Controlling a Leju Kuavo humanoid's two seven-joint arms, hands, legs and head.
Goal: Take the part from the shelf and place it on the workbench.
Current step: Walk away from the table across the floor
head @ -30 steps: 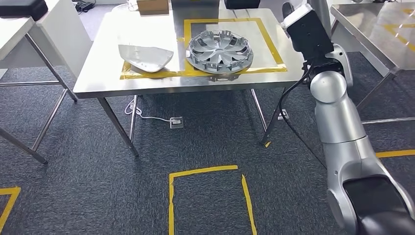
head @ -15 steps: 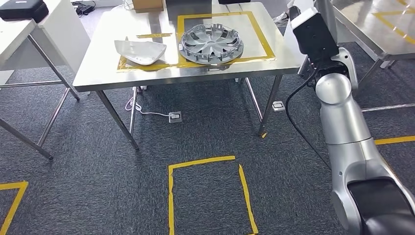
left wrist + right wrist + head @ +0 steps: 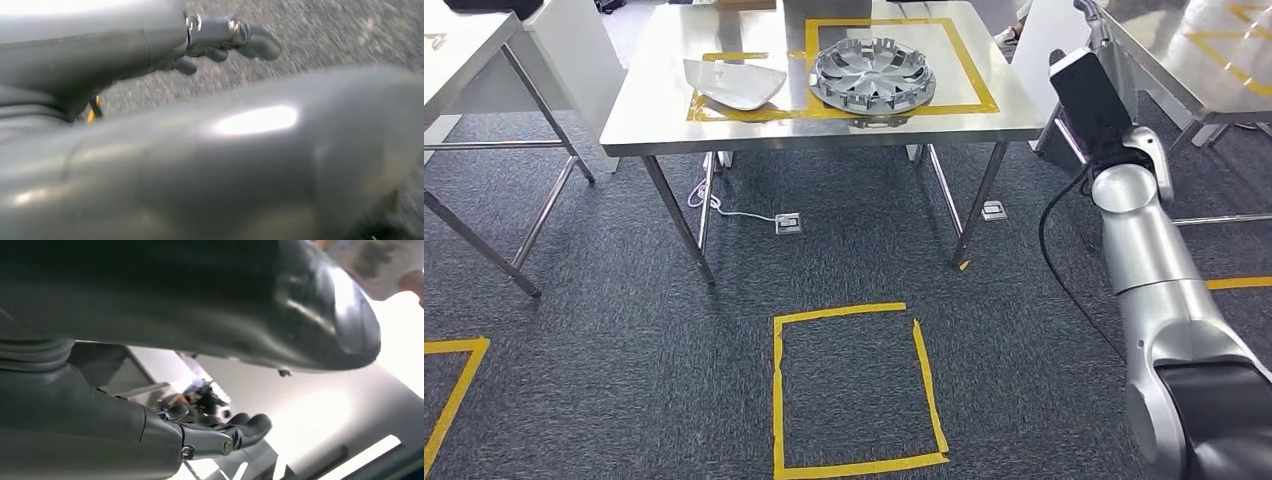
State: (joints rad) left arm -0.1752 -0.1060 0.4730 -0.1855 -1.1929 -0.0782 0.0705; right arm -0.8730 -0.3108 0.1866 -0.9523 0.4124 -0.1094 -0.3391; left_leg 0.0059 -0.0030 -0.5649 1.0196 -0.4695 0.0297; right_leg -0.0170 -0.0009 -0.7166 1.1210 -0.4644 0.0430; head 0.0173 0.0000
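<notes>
Robot arms and hands, right arm raised, left arm hanging.

The silver right arm rises from the lower right of the head view, bent at a rounded elbow, its black forearm cover pointing up and away from the body. In the right wrist view the right hand holds nothing; its dark fingers are loosely curled forward beside the thick thumb. In the left wrist view the left hand hangs low, likewise without a load, its fingers bent slightly inward. Whether either hand counts as closed cannot be told.
</notes>
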